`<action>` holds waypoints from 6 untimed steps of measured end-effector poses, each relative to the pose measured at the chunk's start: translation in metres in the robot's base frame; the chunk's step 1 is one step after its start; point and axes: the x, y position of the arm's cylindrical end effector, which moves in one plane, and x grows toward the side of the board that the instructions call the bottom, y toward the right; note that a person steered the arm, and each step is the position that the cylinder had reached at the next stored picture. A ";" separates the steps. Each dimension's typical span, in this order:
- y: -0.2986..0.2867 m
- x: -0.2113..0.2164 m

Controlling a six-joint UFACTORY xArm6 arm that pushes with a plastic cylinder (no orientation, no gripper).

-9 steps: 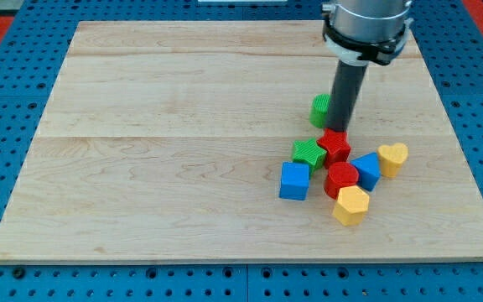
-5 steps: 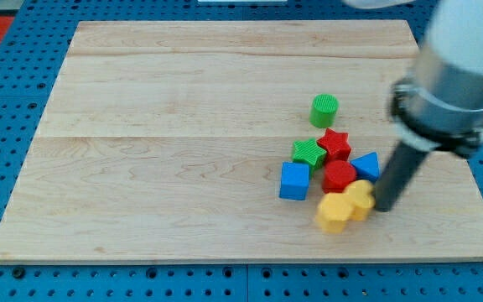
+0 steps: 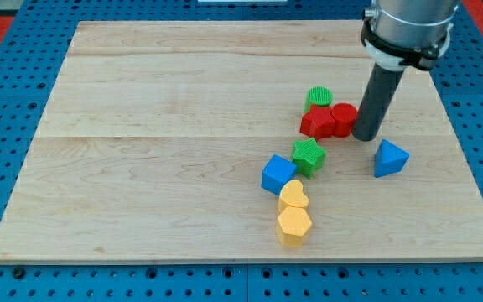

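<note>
My tip (image 3: 365, 137), a bare rod with no claw to spread or pinch, touches one red block (image 3: 329, 120) at its nine o'clock, a second red block beyond it; a blue triangular block (image 3: 390, 158) is a little off at five o'clock.

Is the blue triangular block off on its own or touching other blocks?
On its own: the blue triangular block touches no block; my tip and the red blocks lie toward the view's upper left.

my tip (image 3: 364, 137) touching red block (image 3: 343, 118) | second red block (image 3: 315, 122) and green cylinder (image 3: 318, 97) alongside | blue triangle (image 3: 390, 158) near
</note>
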 end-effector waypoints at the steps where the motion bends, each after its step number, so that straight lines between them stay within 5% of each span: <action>1: 0.005 -0.008; 4: 0.110 0.031; 6: 0.018 0.064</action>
